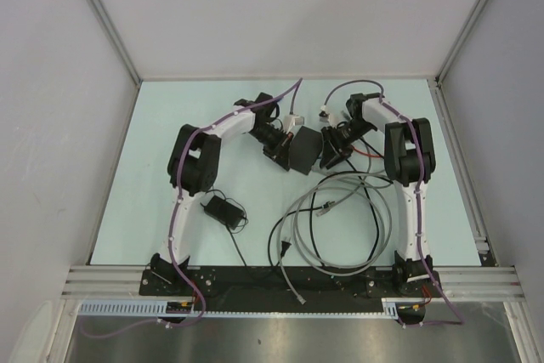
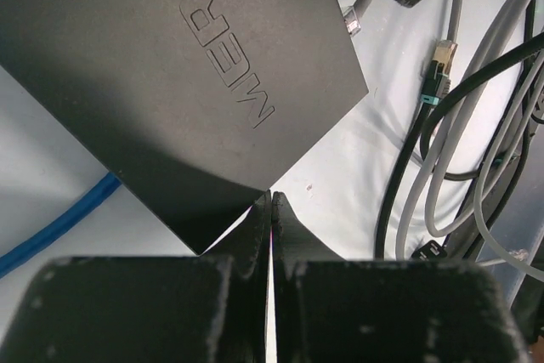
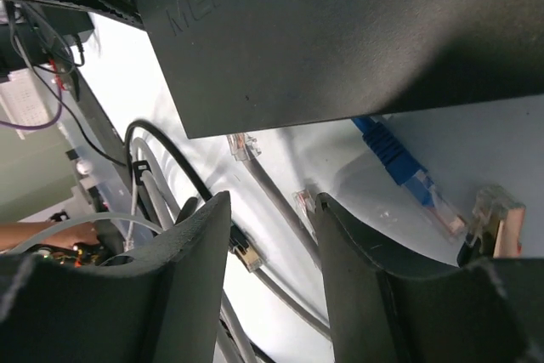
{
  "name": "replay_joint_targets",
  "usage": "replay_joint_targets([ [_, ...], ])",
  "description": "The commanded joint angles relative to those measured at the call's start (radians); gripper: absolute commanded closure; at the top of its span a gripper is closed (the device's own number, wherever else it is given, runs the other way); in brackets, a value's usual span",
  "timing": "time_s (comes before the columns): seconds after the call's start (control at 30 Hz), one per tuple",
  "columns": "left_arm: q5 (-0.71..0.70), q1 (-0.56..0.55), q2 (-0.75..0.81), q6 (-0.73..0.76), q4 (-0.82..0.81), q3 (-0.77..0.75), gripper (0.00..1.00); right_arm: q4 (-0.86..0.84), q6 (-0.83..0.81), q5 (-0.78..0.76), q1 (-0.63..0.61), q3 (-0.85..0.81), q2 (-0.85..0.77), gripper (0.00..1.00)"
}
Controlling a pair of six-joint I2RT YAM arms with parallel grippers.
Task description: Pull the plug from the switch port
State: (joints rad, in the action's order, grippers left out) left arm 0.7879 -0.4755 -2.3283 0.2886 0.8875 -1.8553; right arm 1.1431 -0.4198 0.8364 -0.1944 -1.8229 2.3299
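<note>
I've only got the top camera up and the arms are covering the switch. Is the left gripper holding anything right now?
Observer: No. On the left wrist camera the left gripper is shut, with its fingers pressed together and nothing between them. It sits right beside an edge of the switch.
Operator: And the right one?
Observer: The right gripper is open. Only bare table and a few cables show in the gap.
Operator: Any plug near it?
Observer: Yes. A blue cable comes out from under the switch and ends in a clear plug. The plug lies loose on the table, not in a port.
</note>
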Motion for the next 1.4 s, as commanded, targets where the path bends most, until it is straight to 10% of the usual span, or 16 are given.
replay_joint_targets([
  [0.0,-0.003,-0.011,-0.009,0.023,-0.007,-0.061,1.00,0.006,-0.005,0.081,0.003,-0.015,0.029,0.52],
  [0.37,0.158,-0.012,0.058,0.005,0.025,-0.073,1.00,-0.008,0.019,0.141,0.001,-0.024,0.092,0.53],
  [1.17,-0.019,-0.009,-0.023,-0.074,-0.041,-0.016,1.00,-0.016,0.038,0.136,-0.033,-0.055,0.128,0.58],
  [1.37,0.169,-0.006,0.023,0.048,0.054,-0.045,1.00,-0.011,0.036,0.142,-0.034,-0.049,0.125,0.58],
])
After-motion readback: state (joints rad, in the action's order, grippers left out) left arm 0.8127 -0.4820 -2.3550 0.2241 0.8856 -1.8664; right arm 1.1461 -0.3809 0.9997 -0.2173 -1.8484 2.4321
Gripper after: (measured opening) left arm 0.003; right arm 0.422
